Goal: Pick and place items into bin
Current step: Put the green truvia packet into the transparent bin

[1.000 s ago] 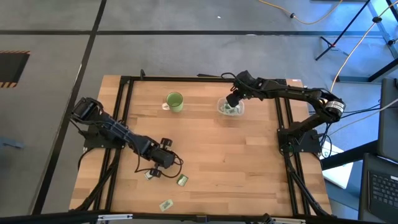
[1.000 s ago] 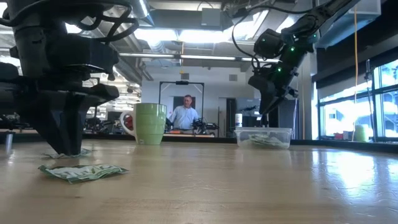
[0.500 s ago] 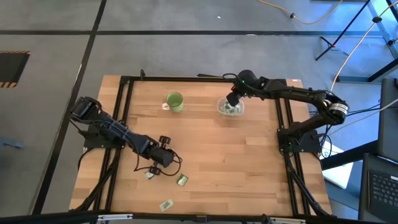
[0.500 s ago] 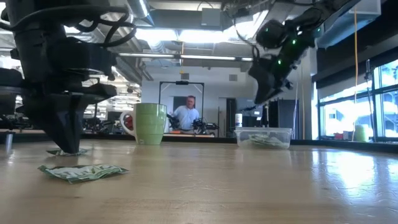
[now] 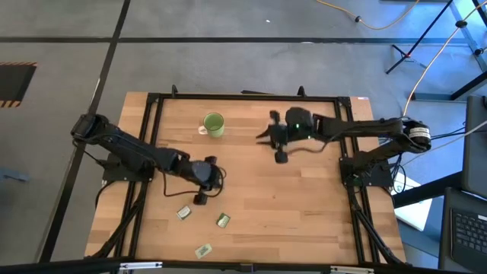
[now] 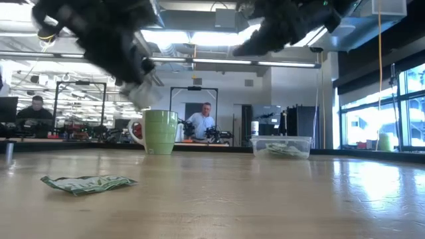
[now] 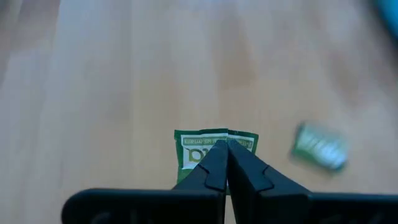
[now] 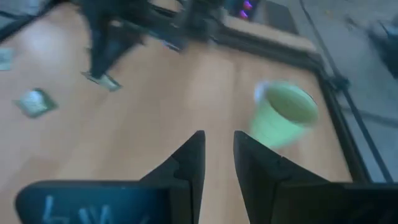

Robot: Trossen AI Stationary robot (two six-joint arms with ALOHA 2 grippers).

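My left gripper [image 5: 199,196] hangs above the table's left-middle, shut on a small green-edged packet [image 7: 198,146], which shows pale at its tip in the low view [image 6: 141,95]. Three more packets lie flat on the wood: one [image 5: 183,214] just near of the gripper, one [image 5: 222,221] and one [image 5: 203,250]. The clear bin [image 6: 282,146], with packets inside, stands at the far right; in the high view my right arm hides it. My right gripper [image 8: 217,140] hovers open with nothing between its fingers, above the bin area [image 5: 272,143], pointing toward the mug. My left gripper pinches the packet by one edge [image 7: 200,153] between its two fingertips. The fingers slant downward, coming from the table's left. The packet is lifted clear of the table and sticks out beyond the fingertips.
A green mug [image 5: 214,124] stands at the far left-middle, left of the bin. Black frame rails [image 5: 152,137] run along the table's left, right and far sides. Bare wood lies in the table's middle. People sit in the room beyond [image 6: 199,123].
My left gripper has shut on a packet that lay under it, then risen and tipped up, lifting the packet clear of the table. My right gripper has risen from over the bin, rolled, and swung toward the table's near side and left.
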